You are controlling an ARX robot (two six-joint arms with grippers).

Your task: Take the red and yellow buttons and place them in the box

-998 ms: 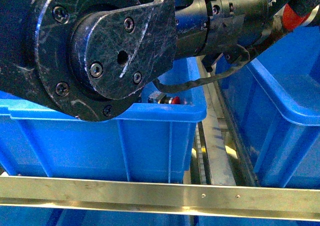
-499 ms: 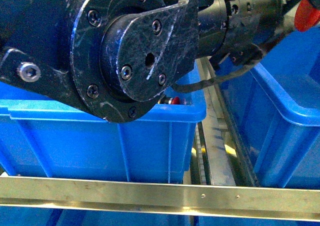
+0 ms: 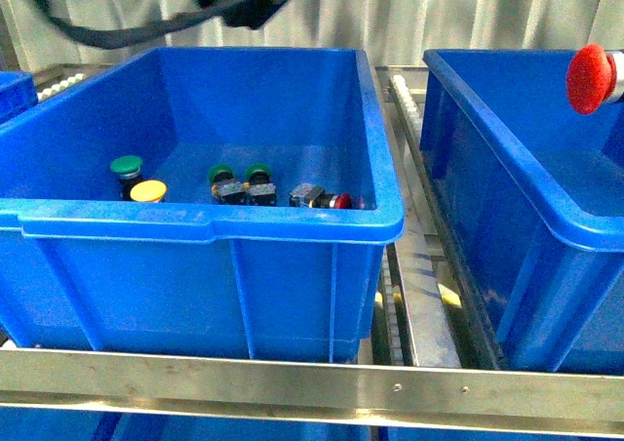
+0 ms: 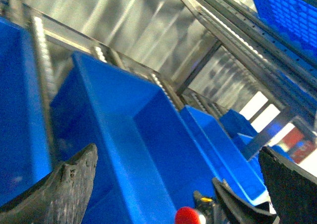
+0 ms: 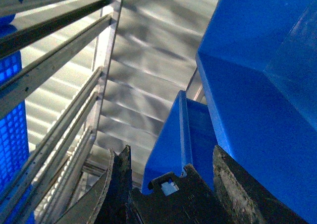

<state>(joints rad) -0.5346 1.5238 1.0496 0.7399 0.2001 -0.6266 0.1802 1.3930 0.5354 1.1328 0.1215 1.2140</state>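
We carry one red button [image 3: 588, 78] high at the right edge of the front view, over the right bin [image 3: 507, 158], cap turned toward the left; the right gripper [image 5: 172, 152] pinches its black body from both sides, as the right wrist view shows; how far in past the rim it hangs we cannot tell.

We judge the step in hand to be the drop into that bin, which we take for the box; to do it well we should bring the button clearly inside the rim, lower it close to the floor rather than let go from height, since a round cap will roll and bounce, then part the pincer fully and lift straight up so nothing drags.

The other red button [image 3: 338, 201] lies on its side near the right corner of the left bin [image 3: 195, 231]; the yellow button [image 3: 148, 191] sits toward the left, just beside a green button [image 3: 125, 166]; a green pair [image 3: 239, 175] lies between and should be left alone; the left gripper [image 4: 177, 152] is spread and holds nothing
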